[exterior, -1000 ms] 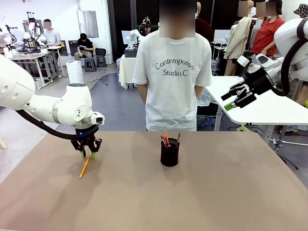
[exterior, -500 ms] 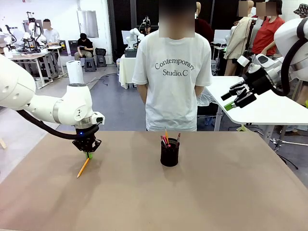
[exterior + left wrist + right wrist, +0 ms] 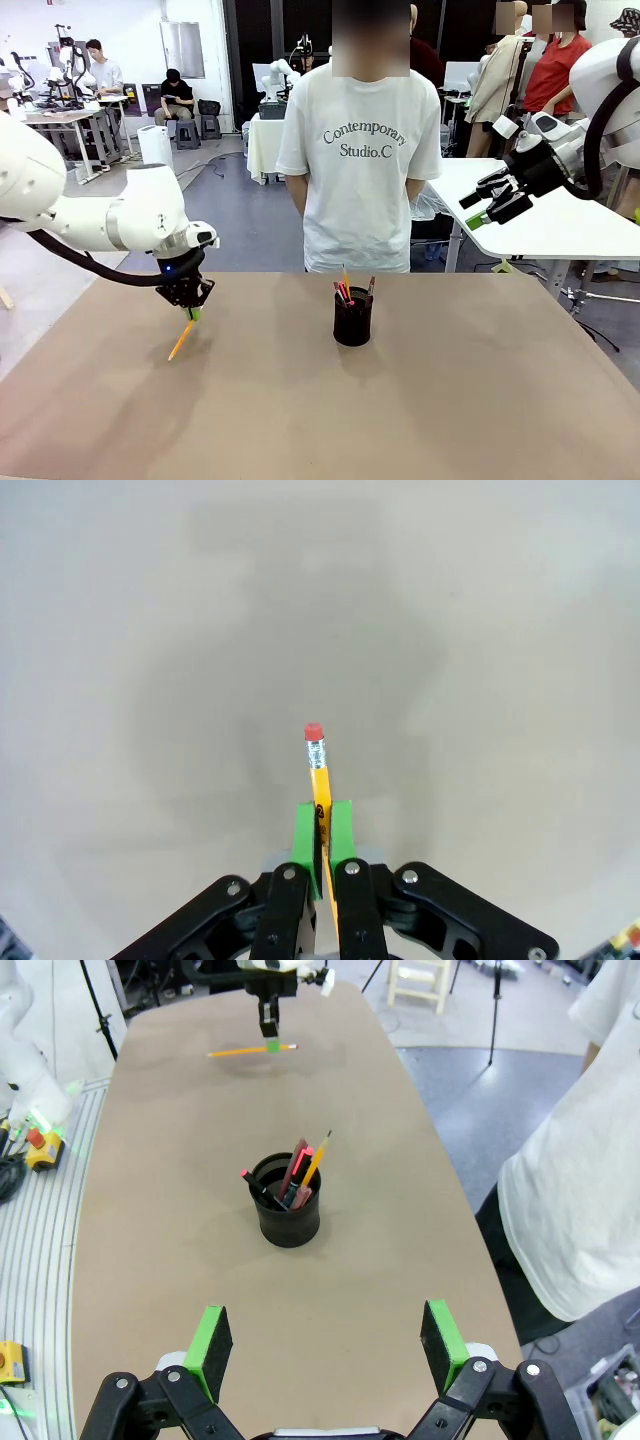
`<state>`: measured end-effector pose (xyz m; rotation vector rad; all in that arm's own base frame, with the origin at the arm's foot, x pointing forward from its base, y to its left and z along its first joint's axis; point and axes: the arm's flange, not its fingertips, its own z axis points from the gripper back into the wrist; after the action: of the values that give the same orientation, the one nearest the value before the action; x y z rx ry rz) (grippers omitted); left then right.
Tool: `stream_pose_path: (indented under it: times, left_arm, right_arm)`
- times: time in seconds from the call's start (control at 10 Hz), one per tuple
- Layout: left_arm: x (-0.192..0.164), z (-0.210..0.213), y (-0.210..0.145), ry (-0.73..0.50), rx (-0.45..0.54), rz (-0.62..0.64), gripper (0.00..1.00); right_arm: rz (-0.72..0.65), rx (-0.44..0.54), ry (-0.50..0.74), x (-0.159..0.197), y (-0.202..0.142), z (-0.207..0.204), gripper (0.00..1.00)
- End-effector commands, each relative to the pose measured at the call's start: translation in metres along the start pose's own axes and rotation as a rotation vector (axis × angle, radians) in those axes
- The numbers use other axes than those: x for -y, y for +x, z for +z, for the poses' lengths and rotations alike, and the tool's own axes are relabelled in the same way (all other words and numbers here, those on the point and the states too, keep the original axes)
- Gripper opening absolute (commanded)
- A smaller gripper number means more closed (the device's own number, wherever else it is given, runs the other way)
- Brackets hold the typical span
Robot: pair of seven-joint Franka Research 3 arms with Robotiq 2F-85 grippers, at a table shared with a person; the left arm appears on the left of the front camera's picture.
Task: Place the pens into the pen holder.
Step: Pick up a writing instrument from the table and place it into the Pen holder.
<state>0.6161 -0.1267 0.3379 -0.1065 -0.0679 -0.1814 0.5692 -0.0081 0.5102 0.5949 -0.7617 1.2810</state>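
My left gripper (image 3: 190, 308) is shut on a yellow-orange pen (image 3: 181, 341) over the left part of the table, holding it slanted with its tip down. In the left wrist view the green pads (image 3: 305, 838) clamp this pen (image 3: 319, 777), and its red eraser end points away. The black mesh pen holder (image 3: 352, 319) stands upright at the table's middle with several pens (image 3: 345, 289) in it. In the right wrist view the pen holder (image 3: 288, 1207) sits below and ahead of my right gripper (image 3: 325, 1345). My right gripper (image 3: 490, 203) hangs open and empty high at the right.
A person in a white T-shirt (image 3: 360, 150) stands at the far edge behind the pen holder, arms at the sides. The brown table (image 3: 400, 410) is bare in front. A white side table (image 3: 560, 225) stands at the right.
My left gripper shut on the yellow-orange pen and raised it a little, drifting slightly right. The right arm has not moved.
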Motion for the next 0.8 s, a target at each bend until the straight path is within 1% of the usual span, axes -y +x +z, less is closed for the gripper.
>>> stream_pose_path:
  times: [0.0,0.2,0.3,0.4,0.5,0.7]
  left_arm:
    - [-0.006,0.03,-0.016,-0.162,0.017,-0.07,0.0]
    - [-0.003,0.059,-0.025,-0.342,0.07,-0.156,0.0]
    - [0.0,0.068,-0.024,-0.408,0.121,-0.142,0.0]
    - [0.002,0.075,-0.025,-0.501,0.155,-0.154,0.0]
    - [0.002,0.078,-0.025,-0.556,0.195,-0.196,0.0]
    - [-0.003,0.09,-0.029,-0.731,0.337,-0.323,0.0]
  right_arm:
    - [0.004,0.0,-0.003,0.0,0.002,0.001,1.0]
    - [0.004,0.0,-0.003,0.0,0.002,0.001,1.0]
    - [0.004,0.0,-0.003,0.0,0.002,0.001,1.0]
    - [0.004,0.0,-0.003,0.0,0.002,0.001,1.0]
    - [0.004,0.0,-0.003,0.0,0.002,0.001,1.0]
    - [0.004,0.0,-0.003,0.0,0.002,0.001,1.0]
